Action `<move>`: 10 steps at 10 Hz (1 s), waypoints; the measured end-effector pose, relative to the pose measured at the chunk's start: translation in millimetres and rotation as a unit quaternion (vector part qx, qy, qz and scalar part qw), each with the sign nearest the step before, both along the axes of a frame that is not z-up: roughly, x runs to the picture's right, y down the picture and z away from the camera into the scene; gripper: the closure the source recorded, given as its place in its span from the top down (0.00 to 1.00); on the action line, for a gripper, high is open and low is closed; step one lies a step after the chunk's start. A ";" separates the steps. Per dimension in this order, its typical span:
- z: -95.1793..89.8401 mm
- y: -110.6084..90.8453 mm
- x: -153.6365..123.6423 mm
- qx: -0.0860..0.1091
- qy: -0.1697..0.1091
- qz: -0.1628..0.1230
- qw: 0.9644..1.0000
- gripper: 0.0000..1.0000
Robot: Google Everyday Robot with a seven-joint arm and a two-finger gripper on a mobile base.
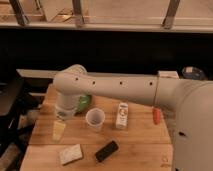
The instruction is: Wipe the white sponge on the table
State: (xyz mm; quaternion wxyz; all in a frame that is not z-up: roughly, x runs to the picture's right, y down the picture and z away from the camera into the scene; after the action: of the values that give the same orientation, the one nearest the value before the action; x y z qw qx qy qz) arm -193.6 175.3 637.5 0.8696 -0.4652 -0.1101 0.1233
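The arm reaches from the right edge of the frame across to the left, bends at a rounded joint, and drops toward the bench [142, 150]. The claw [59, 131] hangs at the lower left, high over the wood, spread wide with nothing in its grip. The white sponge [71, 154] lies flat on the bench near the bottom edge of the frame, just below and slightly right of the claw, apart from it. A black bar [107, 150] lies at a slant to the right of the sponge. A clear cup [95, 119] stands upright at the middle of the bench, and a white bottle [121, 115] stands just right of it. A green object [83, 102] shows partly behind the arm's joint. A small orange-red item [156, 116] lies near the right side of the bench.
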 end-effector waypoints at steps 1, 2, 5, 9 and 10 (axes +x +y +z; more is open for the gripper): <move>5.5 8.7 -6.9 0.002 -0.009 -0.009 1.000 0.80; 11.5 18.6 -14.9 0.007 -0.019 -0.021 1.000 0.80; 27.5 44.1 -28.5 0.014 -0.037 -0.038 0.999 0.80; 31.9 70.4 -38.2 0.014 -0.061 -0.048 0.997 0.80; 30.5 73.6 -40.9 0.015 -0.069 -0.050 0.996 0.80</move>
State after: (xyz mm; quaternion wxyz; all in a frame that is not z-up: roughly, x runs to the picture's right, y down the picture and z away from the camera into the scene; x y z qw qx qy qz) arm -234.5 248.9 668.0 0.8721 -0.4642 -0.1482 0.0452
